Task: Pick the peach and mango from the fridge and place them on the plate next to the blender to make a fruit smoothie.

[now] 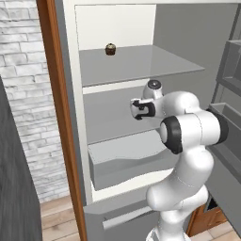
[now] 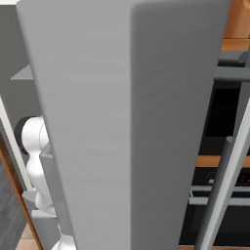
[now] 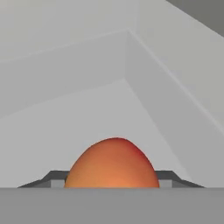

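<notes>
Non-task stuff: small dark brown cupcake-like lump (image 1: 110,49) sat upright on an upper shelf, toward the back left, nothing near it. White brick wall (image 1: 23,84) stood at left, with a vertical wooden post (image 1: 59,117) between it and the cabinet. Wood floor (image 1: 56,214) showed at bottom left. Right base view had a dark oven front (image 2: 219,122) with grey bar handles (image 2: 222,195) behind.

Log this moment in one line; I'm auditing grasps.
phase: grasp | gripper: shut on peach | place: inside fridge | dark lump: upper shelf
</notes>
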{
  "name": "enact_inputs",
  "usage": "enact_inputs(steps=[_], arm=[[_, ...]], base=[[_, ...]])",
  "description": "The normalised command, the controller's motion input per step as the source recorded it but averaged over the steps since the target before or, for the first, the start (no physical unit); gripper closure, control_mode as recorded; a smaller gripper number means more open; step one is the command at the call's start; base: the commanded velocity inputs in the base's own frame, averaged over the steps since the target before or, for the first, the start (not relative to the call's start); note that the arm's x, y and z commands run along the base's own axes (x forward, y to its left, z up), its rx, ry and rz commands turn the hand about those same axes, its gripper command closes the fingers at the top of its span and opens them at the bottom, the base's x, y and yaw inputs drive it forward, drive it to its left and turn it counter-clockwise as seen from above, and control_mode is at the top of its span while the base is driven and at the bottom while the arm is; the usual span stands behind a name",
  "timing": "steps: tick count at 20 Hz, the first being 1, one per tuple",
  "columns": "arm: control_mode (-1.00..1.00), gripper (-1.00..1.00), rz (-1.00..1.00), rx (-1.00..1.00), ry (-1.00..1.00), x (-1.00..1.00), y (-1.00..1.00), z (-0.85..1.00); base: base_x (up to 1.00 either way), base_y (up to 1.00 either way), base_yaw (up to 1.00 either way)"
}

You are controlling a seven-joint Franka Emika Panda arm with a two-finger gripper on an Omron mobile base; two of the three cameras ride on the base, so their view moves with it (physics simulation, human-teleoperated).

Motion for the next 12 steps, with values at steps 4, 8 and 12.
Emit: enact_inputs(steps=[4,8,12], arm=[[-1.0,1.0,0.0,0.0,-0.2,-0.31,0.0,-0.01],[-1.0,1.0,0.0,0.0,-0.44,-0.96,0.0,0.05],[-1.0,1.0,0.0,0.0,-0.32,-1.0,0.02,0.52]], base=[[0.0,0.0,0.0],[0.0,0.0,0.0],[0.0,0.0,0.0]])
